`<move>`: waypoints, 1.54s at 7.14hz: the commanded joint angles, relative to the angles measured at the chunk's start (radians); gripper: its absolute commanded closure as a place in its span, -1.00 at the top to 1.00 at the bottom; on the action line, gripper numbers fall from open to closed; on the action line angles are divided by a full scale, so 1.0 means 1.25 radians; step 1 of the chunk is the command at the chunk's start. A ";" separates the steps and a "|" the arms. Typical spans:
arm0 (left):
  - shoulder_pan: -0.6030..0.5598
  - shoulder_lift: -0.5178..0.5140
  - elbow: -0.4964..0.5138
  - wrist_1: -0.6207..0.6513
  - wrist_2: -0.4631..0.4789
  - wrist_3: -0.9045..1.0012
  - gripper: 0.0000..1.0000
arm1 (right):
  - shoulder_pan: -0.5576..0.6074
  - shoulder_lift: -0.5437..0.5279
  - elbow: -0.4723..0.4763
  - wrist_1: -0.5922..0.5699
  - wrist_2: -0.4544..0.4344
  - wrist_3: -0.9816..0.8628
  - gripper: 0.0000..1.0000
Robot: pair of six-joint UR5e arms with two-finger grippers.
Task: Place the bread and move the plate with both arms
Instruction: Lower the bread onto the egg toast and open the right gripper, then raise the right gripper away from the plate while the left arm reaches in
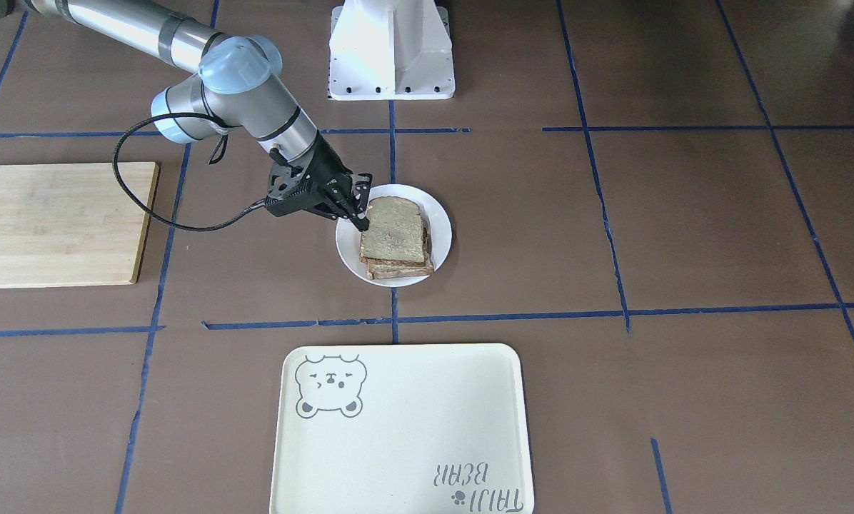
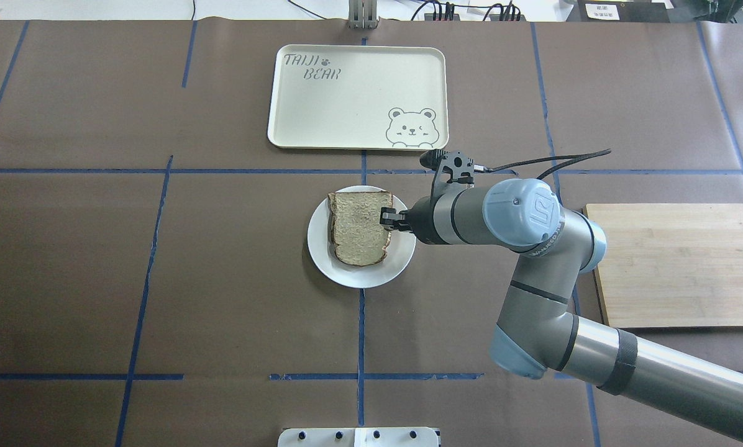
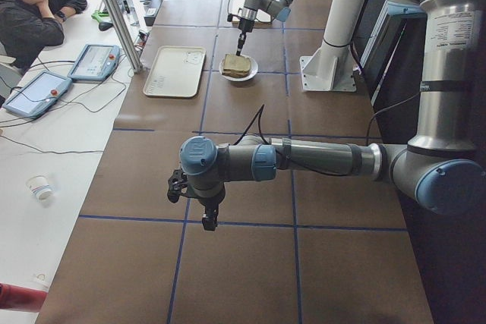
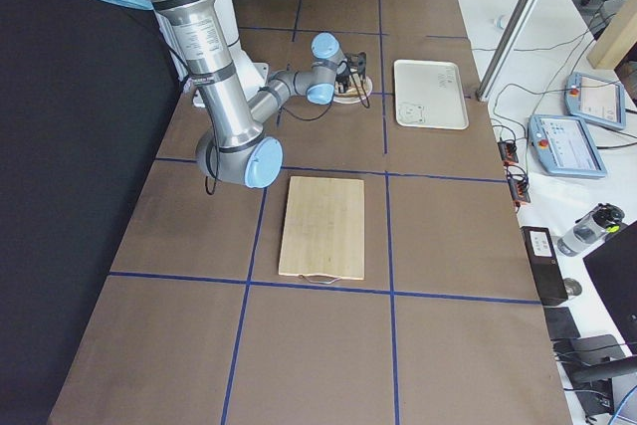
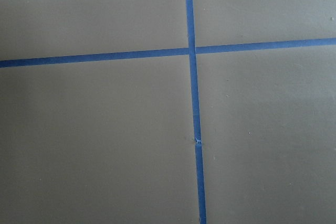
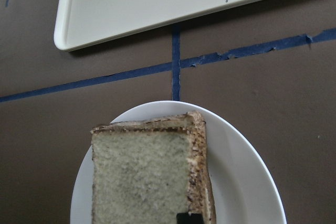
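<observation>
Two arms share this job, yet only one is at the work. Nearest you from the table's left end, the left arm (image 3: 304,158) hangs over bare tabletop (image 5: 105,145), well apart from the food. Whether its left fingers (image 3: 207,222) are spread or pressed together you cannot tell.

Farther along sits the small white plate (image 2: 371,277), with the bread (image 2: 356,228) lying on top of lower slices (image 1: 398,271). In the overhead view the slice's long axis runs 6 to 12 o'clock, with its rounded top at 6, toward the robot. The right arm (image 2: 533,248) reaches in from 3 o'clock. Its right fingers (image 1: 354,213) are closed thin on the slice's 3 o'clock edge, and one black tip rests on the crumb face in the wrist view, so I judge them to be pinching the bread. The slice therefore lies crosswise, straight ahead of those fingers, and this arm is far the nearer. You would release it and back out toward 3.

The bear-print tray (image 2: 346,105) lies at the plate's 12 o'clock, and a wooden cutting board (image 2: 676,264) farther out at 3.
</observation>
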 commanded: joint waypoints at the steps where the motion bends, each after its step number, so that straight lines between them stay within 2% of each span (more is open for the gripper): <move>1: 0.000 -0.001 0.000 -0.002 0.000 0.000 1.00 | 0.000 0.002 -0.001 0.001 0.000 0.003 0.92; 2: 0.000 -0.001 -0.001 -0.002 0.000 0.000 1.00 | 0.000 0.004 0.001 0.003 0.001 0.009 1.00; 4: 0.004 -0.011 -0.015 -0.003 -0.001 -0.005 1.00 | 0.032 0.004 0.014 -0.009 0.008 0.008 1.00; 5: 0.024 -0.029 -0.022 -0.012 -0.017 -0.054 1.00 | 0.056 -0.001 0.019 -0.014 0.034 0.008 1.00; 6: 0.063 -0.034 -0.023 -0.058 -0.038 -0.106 1.00 | 0.089 -0.006 0.047 -0.069 0.060 0.003 1.00; 7: 0.131 -0.036 -0.022 -0.172 -0.049 -0.178 1.00 | 0.121 -0.016 0.101 -0.166 0.075 -0.015 1.00; 8: 0.213 -0.047 -0.022 -0.295 -0.048 -0.350 1.00 | 0.153 -0.020 0.152 -0.278 0.073 -0.071 1.00; 10: 0.302 -0.076 0.017 -0.575 -0.043 -0.664 1.00 | 0.193 -0.014 0.241 -0.555 0.072 -0.329 1.00; 11: 0.335 -0.091 0.021 -0.671 -0.042 -0.821 1.00 | 0.227 -0.015 0.279 -0.668 0.076 -0.432 1.00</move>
